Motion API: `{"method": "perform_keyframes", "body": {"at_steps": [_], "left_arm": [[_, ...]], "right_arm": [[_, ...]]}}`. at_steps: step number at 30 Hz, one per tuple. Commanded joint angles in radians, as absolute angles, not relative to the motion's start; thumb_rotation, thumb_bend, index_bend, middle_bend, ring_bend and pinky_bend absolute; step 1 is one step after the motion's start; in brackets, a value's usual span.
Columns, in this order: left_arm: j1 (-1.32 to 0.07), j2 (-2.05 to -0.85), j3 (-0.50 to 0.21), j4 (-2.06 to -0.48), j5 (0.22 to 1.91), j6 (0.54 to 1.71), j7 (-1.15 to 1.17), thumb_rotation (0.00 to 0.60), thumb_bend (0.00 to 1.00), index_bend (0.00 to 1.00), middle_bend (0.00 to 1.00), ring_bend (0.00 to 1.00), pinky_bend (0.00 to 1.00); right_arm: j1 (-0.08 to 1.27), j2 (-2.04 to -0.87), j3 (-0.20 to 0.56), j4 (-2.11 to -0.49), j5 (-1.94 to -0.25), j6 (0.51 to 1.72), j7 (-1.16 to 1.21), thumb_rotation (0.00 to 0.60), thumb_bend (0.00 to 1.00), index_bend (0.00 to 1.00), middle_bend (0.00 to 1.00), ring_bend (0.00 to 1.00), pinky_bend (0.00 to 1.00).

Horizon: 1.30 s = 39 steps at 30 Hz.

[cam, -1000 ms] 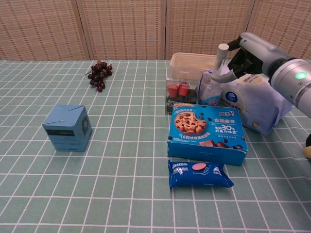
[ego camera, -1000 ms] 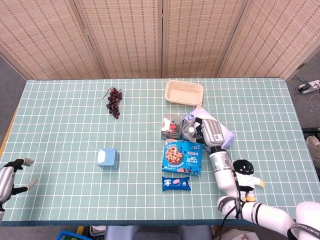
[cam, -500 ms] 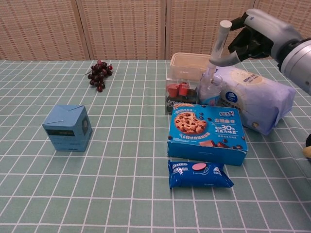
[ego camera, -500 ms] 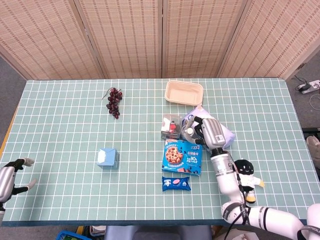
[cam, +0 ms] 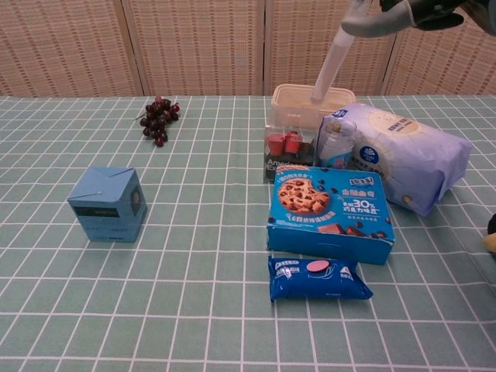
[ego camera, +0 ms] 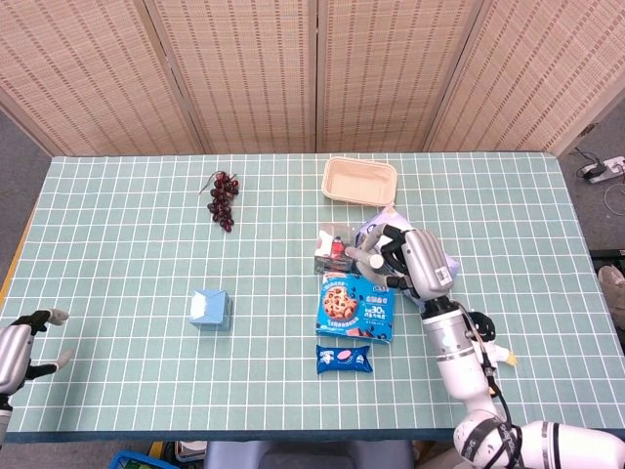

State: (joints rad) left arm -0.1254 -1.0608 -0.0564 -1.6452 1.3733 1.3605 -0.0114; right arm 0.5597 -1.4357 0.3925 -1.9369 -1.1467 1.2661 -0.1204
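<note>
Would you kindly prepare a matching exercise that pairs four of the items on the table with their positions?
Things:
1. grapes
2. blue carton
3. cookie box
4. beige tray

Places:
A. directly behind the small blue snack pack
B. alone on the left half, nearest the front
C. far side, right of centre
D. far side, left of centre

Pairs: 1-D, 2-B, 3-A, 4-C

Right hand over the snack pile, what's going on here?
The right hand hovers, holding a long pale tube, above the small clear bottle, which stands between the clear box of red items and the wet-wipes pack. The cookie box and blue biscuit packet lie in front of them. The left hand sits open at the table's left edge, away from everything.
</note>
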Motion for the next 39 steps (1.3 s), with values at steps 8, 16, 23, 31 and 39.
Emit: {"method": "perform_keyframes", "body": {"at_steps": [8,16,23,31,39], "left_arm": [[-0.124,-1.058,-0.057,-1.646,1.372,1.362,-0.019,0.6,0.22,0.44,0.4,0.42,0.58],[-0.124,-1.058,-0.057,-1.645,1.374,1.362,-0.022,0.6,0.22,0.44,0.4,0.42,0.58],[-0.124,-1.058,-0.057,-1.647,1.376,1.364,-0.017,0.6,0.22,0.44,0.4,0.42,0.58],[-0.126,-1.057,-0.056,-1.648,1.372,1.359,-0.013,0.6,0.22,0.44,0.41,0.42,0.58],[-0.128,-1.057,-0.055,-1.649,1.371,1.354,-0.008,0.6,0.22,0.44,0.41,0.42,0.59]], "right_arm": [[0.582,-1.433,0.338,-1.852,-1.19,1.178,-0.044,0.6,0.51,0.71,1.0,1.0,1.0],[0.606,-1.531,0.252,-1.572,-1.543,1.324,-0.024,0.6,0.51,0.71,1.0,1.0,1.0],[0.601,-1.55,0.239,-1.561,-1.524,1.323,0.133,0.6,0.51,0.71,1.0,1.0,1.0],[0.581,-1.401,0.299,-1.838,-1.216,1.073,0.431,0.6,0.51,0.71,1.0,1.0,1.0],[0.584,-1.42,0.283,-1.781,-1.277,1.136,0.289,0.6,0.51,0.71,1.0,1.0,1.0]]}}
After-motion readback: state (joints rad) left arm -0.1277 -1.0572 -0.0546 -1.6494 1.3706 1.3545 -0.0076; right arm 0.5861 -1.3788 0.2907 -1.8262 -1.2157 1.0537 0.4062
